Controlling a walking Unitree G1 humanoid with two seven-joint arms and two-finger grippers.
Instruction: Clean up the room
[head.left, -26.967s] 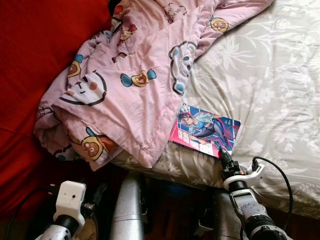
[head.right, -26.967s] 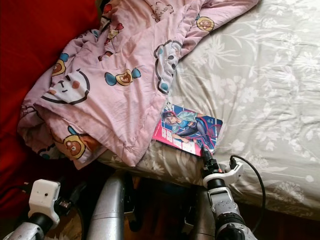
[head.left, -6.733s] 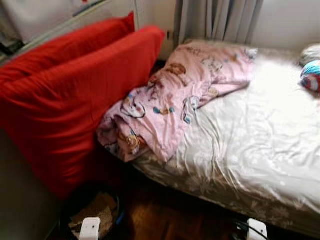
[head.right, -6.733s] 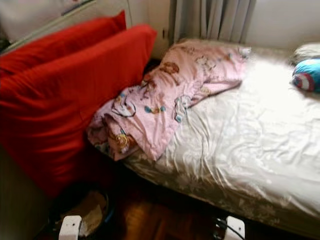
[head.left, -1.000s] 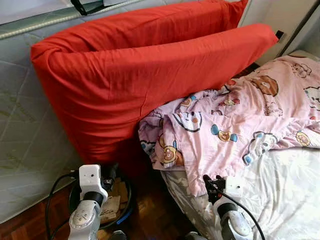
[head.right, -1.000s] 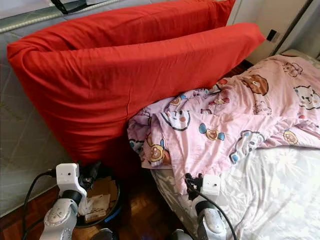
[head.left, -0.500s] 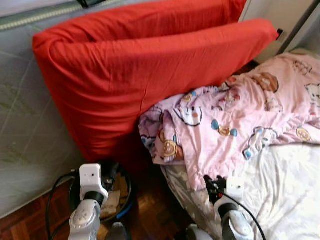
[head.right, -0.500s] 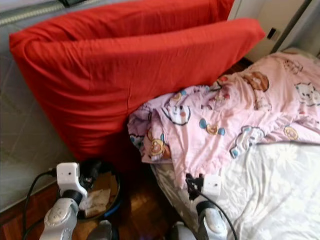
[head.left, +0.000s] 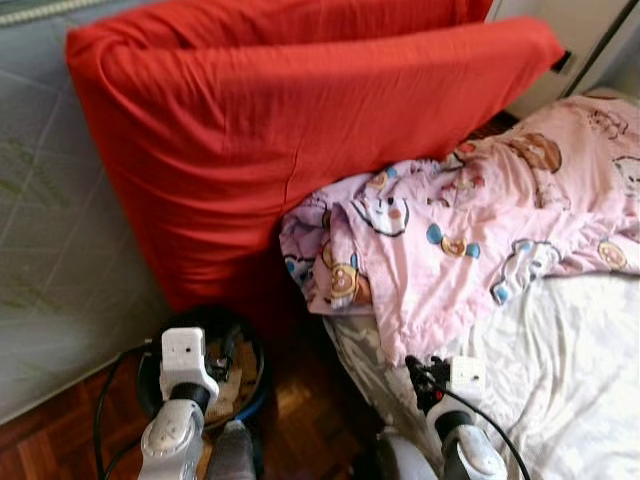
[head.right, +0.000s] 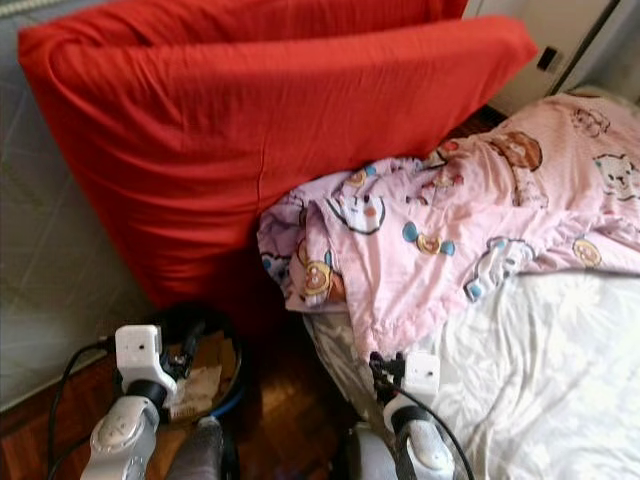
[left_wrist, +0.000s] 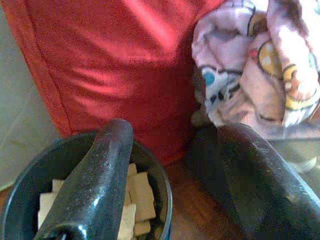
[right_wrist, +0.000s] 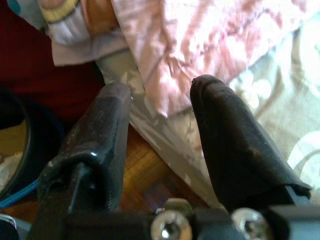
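Note:
A crumpled pink cartoon-print blanket lies heaped on the bed, its corner hanging over the near edge. A round dark bin holding paper scraps stands on the floor beside the bed. My left gripper hovers open just above the bin, nothing between its fingers. My right gripper is open and empty too. It is held at the bed's edge and points at the blanket's hanging corner.
A big red cushion leans behind the bin and the blanket. A grey quilted panel is on the left. The floral white bed sheet spreads to the right. Dark parquet floor shows between bin and bed.
The whole picture has shifted a little as the camera moved; the bin and bed edge sit slightly higher in view. Both grippers have risen and turned, and are still open.

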